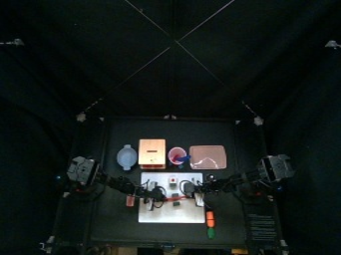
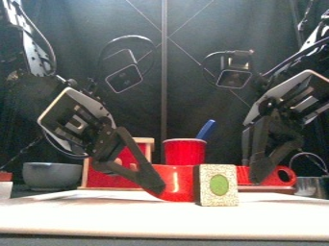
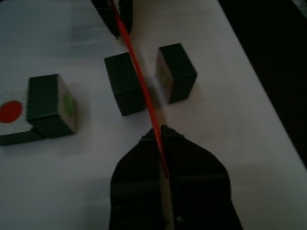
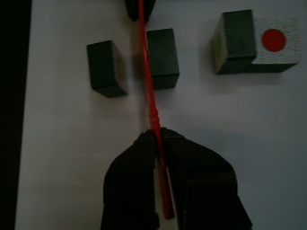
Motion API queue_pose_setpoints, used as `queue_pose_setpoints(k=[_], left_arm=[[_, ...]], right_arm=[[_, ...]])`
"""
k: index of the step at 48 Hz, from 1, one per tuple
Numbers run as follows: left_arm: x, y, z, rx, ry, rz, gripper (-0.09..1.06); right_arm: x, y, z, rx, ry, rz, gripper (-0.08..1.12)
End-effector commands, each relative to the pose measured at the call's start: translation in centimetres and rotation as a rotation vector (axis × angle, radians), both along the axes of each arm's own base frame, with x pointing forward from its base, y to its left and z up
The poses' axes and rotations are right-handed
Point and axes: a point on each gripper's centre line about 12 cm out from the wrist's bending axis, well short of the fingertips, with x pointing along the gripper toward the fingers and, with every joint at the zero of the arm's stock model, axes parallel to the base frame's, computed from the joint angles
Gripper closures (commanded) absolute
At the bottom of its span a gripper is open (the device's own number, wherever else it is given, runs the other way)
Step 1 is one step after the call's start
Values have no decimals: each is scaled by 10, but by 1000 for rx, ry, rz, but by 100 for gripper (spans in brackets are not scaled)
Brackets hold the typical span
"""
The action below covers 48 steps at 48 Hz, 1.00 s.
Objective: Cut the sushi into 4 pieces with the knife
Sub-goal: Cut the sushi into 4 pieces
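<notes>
The sushi roll lies in four dark green pieces on the white cutting board (image 1: 167,206). Two slim pieces (image 3: 128,83) (image 3: 178,70) stand side by side, and two touching pieces, one (image 3: 48,103) with a white face and red dot, stand apart. The red knife (image 3: 142,85) runs edge-on between the two slim pieces (image 4: 106,67) (image 4: 160,56). My left gripper (image 3: 159,148) is shut on one end of the knife and my right gripper (image 4: 156,148) is shut on the other end. In the front view, one piece (image 2: 217,185) shows a whitish face with a green dot beside the knife (image 2: 161,180).
Behind the board stand a blue-grey bowl (image 1: 127,155), a wooden box with a red front (image 1: 152,152) and a pink tray (image 1: 208,156). A red cup (image 2: 184,151) holding a blue knife (image 2: 206,128) stands behind the sushi.
</notes>
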Motion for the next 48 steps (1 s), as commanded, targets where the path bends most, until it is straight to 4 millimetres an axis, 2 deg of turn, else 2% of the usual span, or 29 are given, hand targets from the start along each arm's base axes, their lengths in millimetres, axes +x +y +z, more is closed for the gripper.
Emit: queue_pose_setpoints(k=[1,16,22,33,43,48], left_arm=[[4,20,0,19,1,30,76],[7,18,9,16,-24,23,74],[9,4,25,17,-66,-25,71],[6,-16,54,24,-109,-101,52],[2,-16,78,17,-150,-101,32],[-1,-14,90,14,-179,-97,27]], right_arm=[[9,-24,5,-9,-22,-62,95],[9,-21,10,-5,-33,-58,95],[7,-12,23,2,-52,-37,95],[-2,4,50,12,-88,6,95],[-23,12,66,28,-93,24,95],[-41,11,73,46,-82,13,95]])
